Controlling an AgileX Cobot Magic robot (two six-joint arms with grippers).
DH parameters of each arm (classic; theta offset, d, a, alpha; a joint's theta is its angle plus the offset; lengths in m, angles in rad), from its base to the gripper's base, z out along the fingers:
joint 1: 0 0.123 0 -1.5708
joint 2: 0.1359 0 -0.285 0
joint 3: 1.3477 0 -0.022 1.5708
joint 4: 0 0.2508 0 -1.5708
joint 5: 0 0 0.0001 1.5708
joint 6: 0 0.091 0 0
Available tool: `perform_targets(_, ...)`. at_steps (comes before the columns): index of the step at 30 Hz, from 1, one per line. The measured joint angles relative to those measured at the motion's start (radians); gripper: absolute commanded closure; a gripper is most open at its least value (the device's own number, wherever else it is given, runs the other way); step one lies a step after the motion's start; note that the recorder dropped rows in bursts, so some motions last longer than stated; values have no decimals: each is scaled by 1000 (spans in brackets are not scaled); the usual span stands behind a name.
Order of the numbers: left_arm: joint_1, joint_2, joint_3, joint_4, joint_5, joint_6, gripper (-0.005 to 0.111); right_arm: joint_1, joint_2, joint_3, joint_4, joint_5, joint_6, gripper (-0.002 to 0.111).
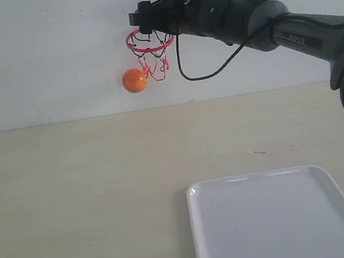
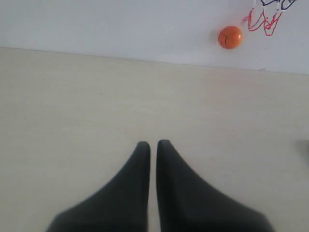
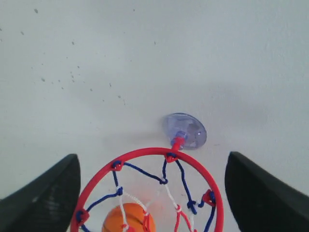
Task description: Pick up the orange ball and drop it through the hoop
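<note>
White tray is seen at the near right corner of the table. Above the far edge, the right hand is spread wide and empty over the hoop, which is fixed to the wall. The left hand is closed to a narrow slit, with nothing held. The orange ball is seen in mid-air just below the hoop.

One orange ball, one hoop and one white tray are showing, with a single tabletop carrying the tray. Two grippers are appearing: one left gripper and one right gripper.
</note>
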Motion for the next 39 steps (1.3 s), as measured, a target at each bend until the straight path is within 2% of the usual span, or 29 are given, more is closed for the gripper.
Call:
perform_targets(5,0,0,0,0,0,0,103,-2,0,0,0,8,-8,31)
perform_targets(10,0,0,0,0,0,0,103,-39,-2,0,-3,102,-1,32)
perform_targets(12,0,0,0,0,0,0,103,-88,-12,0,-3,217,26,46)
perform_targets(13,0,0,0,0,0,0,103,-105,-16,0,-3,250,31,62)
perform_targets(14,0,0,0,0,0,0,103,-140,-25,0,-3,342,41,70)
perform_targets(15,0,0,0,0,0,0,103,-154,-32,0,-3,393,43,91)
perform_targets(17,0,0,0,0,0,0,103,-202,-45,0,-5,547,60,108)
perform_targets(21,0,0,0,0,0,0,103,-312,-47,0,-11,919,134,108)
perform_targets(24,0,0,0,0,0,0,103,-336,-47,0,-11,1108,149,108)
perform_targets(26,0,0,0,0,0,0,103,-334,-65,36,-7,1135,190,108)
perform_targets(33,0,0,0,0,0,0,103,-330,-261,327,-20,1147,169,108)
perform_targets(39,0,0,0,0,0,0,103,-309,-488,724,43,998,75,108)
